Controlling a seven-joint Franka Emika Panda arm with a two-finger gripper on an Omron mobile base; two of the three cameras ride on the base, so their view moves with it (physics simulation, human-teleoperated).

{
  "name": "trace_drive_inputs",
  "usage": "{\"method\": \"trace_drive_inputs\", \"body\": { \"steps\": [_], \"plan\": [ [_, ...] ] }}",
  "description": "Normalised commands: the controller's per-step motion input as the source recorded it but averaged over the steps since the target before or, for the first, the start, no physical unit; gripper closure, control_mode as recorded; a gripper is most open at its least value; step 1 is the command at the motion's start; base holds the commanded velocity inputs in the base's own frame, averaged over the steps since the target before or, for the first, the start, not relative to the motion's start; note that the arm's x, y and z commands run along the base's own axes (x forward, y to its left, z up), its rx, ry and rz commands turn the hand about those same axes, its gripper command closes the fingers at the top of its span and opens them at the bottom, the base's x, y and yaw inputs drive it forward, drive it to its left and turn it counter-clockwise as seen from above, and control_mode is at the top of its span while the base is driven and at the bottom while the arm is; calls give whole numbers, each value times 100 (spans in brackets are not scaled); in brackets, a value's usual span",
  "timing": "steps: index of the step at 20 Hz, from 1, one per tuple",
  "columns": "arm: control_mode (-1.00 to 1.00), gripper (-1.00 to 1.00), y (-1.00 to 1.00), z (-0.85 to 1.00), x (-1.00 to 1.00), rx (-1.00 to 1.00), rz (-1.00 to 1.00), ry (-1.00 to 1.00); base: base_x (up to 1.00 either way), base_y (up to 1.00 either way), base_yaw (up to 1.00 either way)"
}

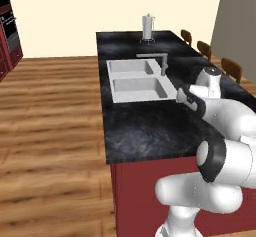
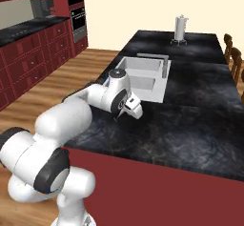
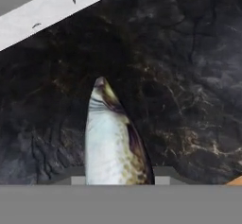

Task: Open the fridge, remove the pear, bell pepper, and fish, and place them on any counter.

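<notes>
Fish, slim, silvery with a brown-speckled back, clenched mid-body in the pincer near the white sink; probably light, slippery.

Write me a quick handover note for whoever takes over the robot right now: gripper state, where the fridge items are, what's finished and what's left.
Gripper: shut on the fish, held low over the black counter, just in front of the sink.
Fish: between the fingers, head pointing away from the hand, over bare stone.
Pear, bell pepper and fridge: not visible from here, so their state cannot be confirmed.
Done: fish brought to the counter.
Left: release the fish onto the counter, then check whether the pear and pepper are already out.
</notes>
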Motion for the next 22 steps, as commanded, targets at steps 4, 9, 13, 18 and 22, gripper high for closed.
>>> {"method": "trace_drive_inputs", "body": {
  "steps": [4,9,13,18,22],
  "plan": [
    [-100,100,0,-84,72,0,-7,31,0,0,0],
    [-100,100,-11,-67,52,0,-3,19,0,0,0],
    [-100,-100,-5,-50,19,0,0,3,0,0,0],
    [-100,-100,-3,-64,22,0,0,3,0,0,0],
    [-100,-100,-1,0,-7,0,0,-4,0,0,0]
  ]
}}
